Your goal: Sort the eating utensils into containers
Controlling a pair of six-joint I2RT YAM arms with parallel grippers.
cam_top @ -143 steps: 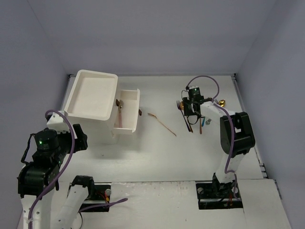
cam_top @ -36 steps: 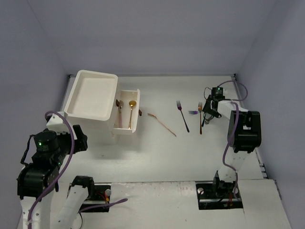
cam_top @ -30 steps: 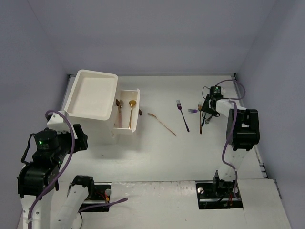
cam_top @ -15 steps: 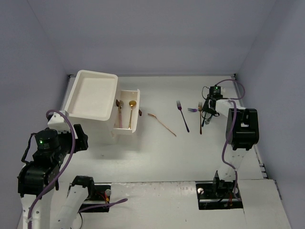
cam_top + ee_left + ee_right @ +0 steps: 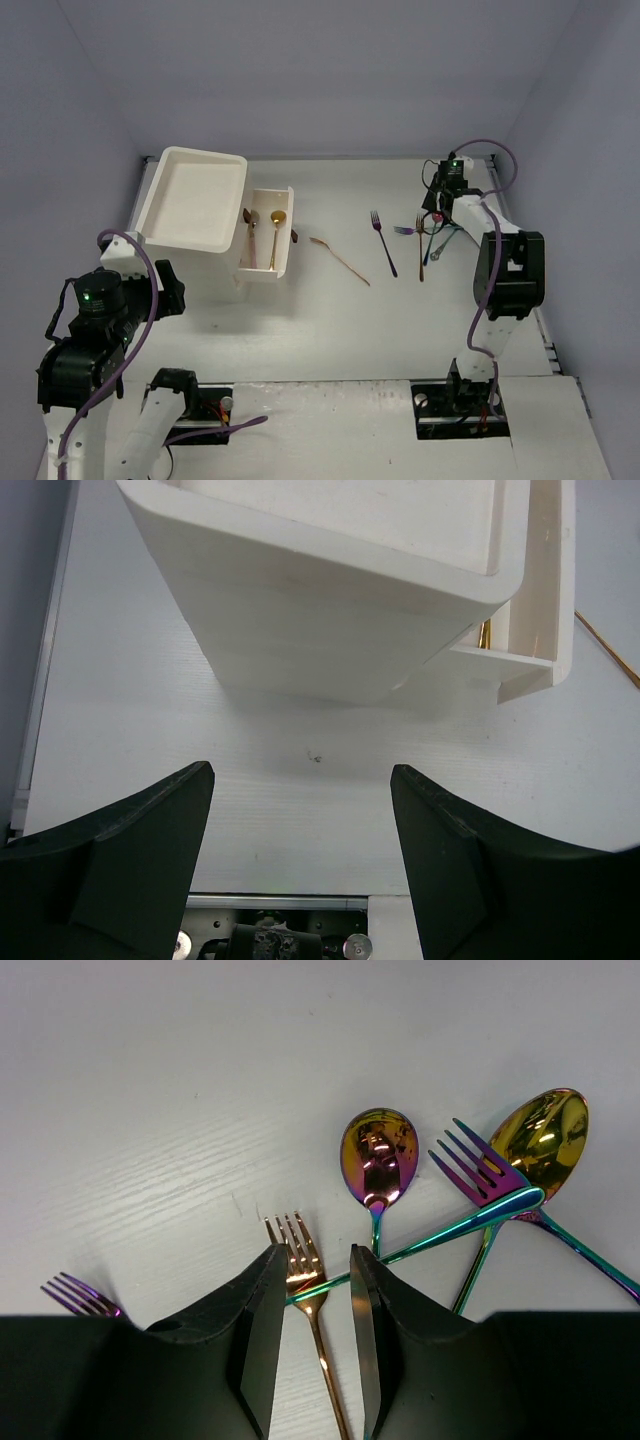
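Left gripper (image 5: 300, 775) hung over the table (image 5: 300, 320) just in front of the white box (image 5: 195, 195), jaws spread wide, nothing between them. One drawer (image 5: 290, 228) stood pulled out from the box's right side; a brown spoon (image 5: 252, 238) and a gold spoon (image 5: 275, 232) lay side by side in it. To the right of the drawer, on the bare table, lay a slim pink-gold utensil (image 5: 340, 259), kind not legible, then a dark fork (image 5: 383, 243) well apart from it. Further right, the right gripper (image 5: 317, 1260) sat over a cluster at the far right of the table, jaws drawn in to a narrow gap. A rose-gold fork (image 5: 298, 1245) ran lengthwise through that gap, and the teal handle of a rainbow fork (image 5: 480, 1168) crossed into it. Neither was pinched. Beside them lay a rainbow spoon (image 5: 378, 1155) and a yellow-bowled spoon (image 5: 545, 1130), the latter's handle crossing another rainbow fork.
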